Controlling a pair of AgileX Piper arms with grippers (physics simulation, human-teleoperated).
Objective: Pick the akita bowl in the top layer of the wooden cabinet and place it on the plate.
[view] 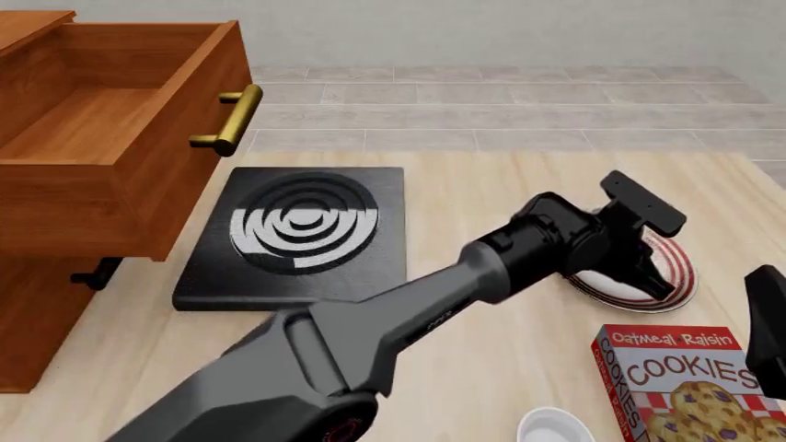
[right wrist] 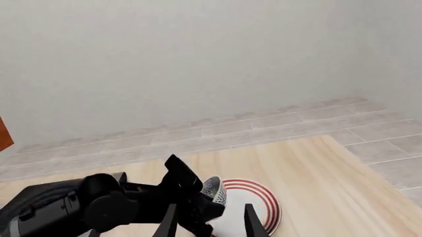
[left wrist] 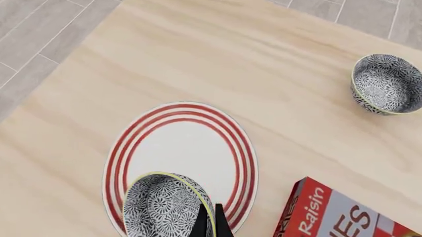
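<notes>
Over the plate (left wrist: 181, 153), our left gripper (left wrist: 211, 223) pinching the akita bowl's (left wrist: 161, 205) rim, bowl above the plate's near edge, top drawer (view: 110, 138) open, our right gripper (right wrist: 207, 219) spread nearby.

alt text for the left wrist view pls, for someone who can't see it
The left gripper, fingers nearly together, grips the rim of a black-and-white patterned akita bowl over a white plate with red rings on a light wooden table. A second patterned bowl sits apart, and a red cookie box lies beside the plate.
</notes>
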